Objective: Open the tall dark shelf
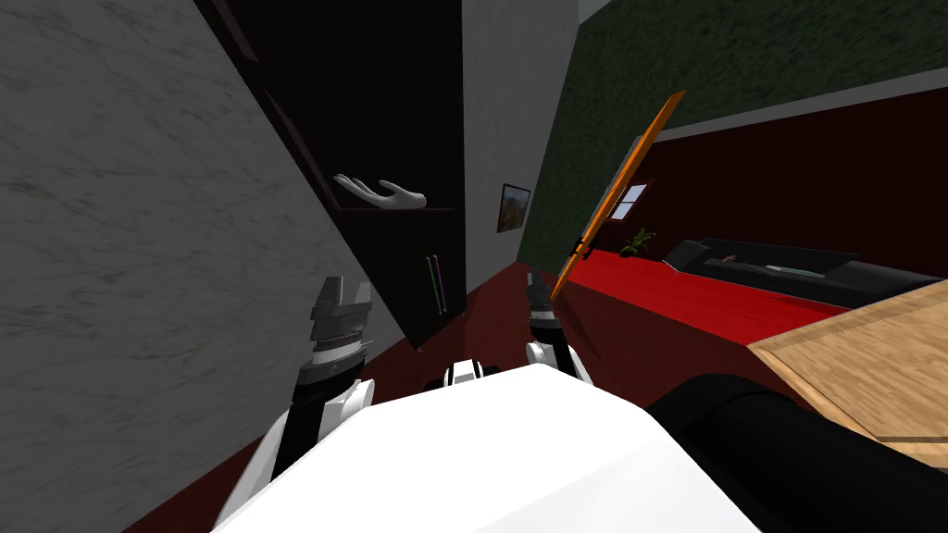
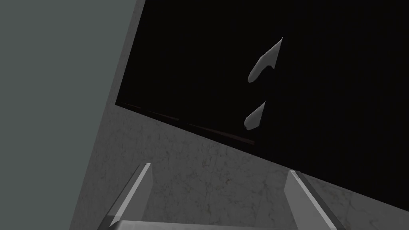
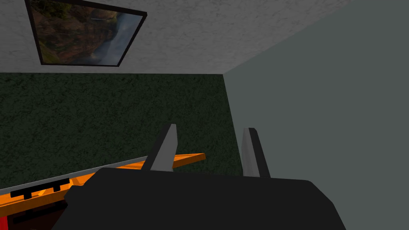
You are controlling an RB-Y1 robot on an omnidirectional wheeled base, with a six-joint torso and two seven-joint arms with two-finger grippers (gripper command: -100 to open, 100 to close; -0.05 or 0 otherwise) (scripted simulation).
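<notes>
The tall dark shelf (image 1: 370,111) stands against the wall ahead, its inside showing. A white hand-shaped figure (image 1: 381,192) lies on one board and thin coloured things stand below it. An orange door panel (image 1: 618,185) with a black handle (image 1: 580,248) is swung far out to the shelf's right. My right gripper (image 1: 535,291) is in free air, short of that panel. In the right wrist view its fingers (image 3: 209,131) are apart, with the panel's end (image 3: 187,157) farther off behind one finger. My left gripper (image 1: 341,294) is open (image 2: 217,171) before the shelf's dark side (image 2: 339,100).
A grey marbled wall (image 1: 120,231) runs close on my left. A framed picture (image 1: 514,206) hangs beyond the shelf. On the red floor (image 1: 704,305) to the right are a plant (image 1: 637,242) and a long black low unit (image 1: 787,268). A wooden table (image 1: 870,361) is near right.
</notes>
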